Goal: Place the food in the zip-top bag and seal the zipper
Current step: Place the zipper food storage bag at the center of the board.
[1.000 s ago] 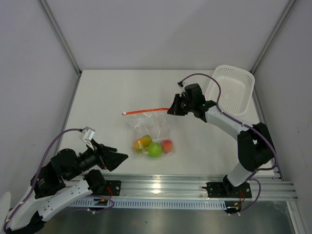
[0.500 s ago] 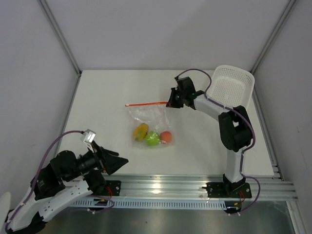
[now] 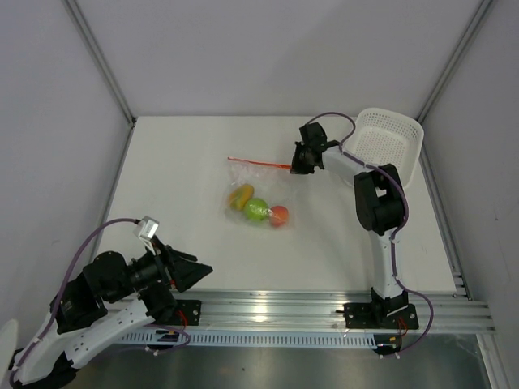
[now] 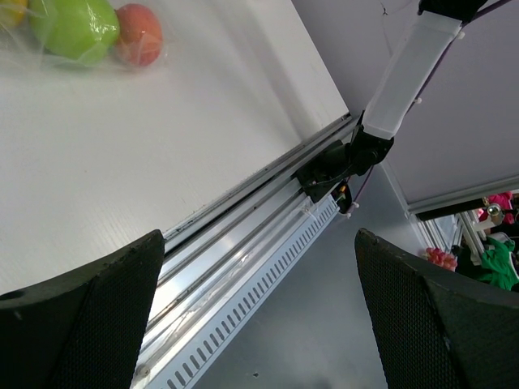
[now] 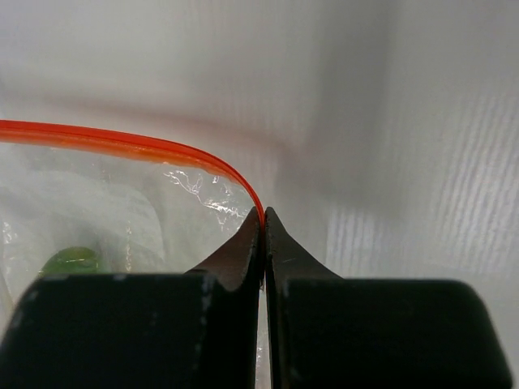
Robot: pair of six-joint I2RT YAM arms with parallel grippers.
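Note:
The clear zip-top bag (image 3: 253,182) lies on the white table with the food inside: a yellow-orange piece (image 3: 240,197), a lime-green ball (image 3: 258,210) and a red-orange one (image 3: 279,215). Its red-orange zipper (image 3: 258,163) runs along the far edge. My right gripper (image 3: 297,167) is shut on the zipper's right end; in the right wrist view the strip (image 5: 122,141) curves down into the pinched fingertips (image 5: 263,215). My left gripper (image 3: 195,270) stands open at the near left, nothing between its fingers (image 4: 89,316); the green ball (image 4: 77,28) and red piece (image 4: 138,34) show at its view's top left.
A white perforated basket (image 3: 384,148) leans at the back right corner by the right wall. The aluminium rail (image 3: 268,312) with the arm bases runs along the table's near edge. Grey walls close the left, back and right sides.
My right gripper has pulled the zipper end back and to the right, dragging the bag and the three fruits that way. The right arm has stretched out. The left arm has stayed put.

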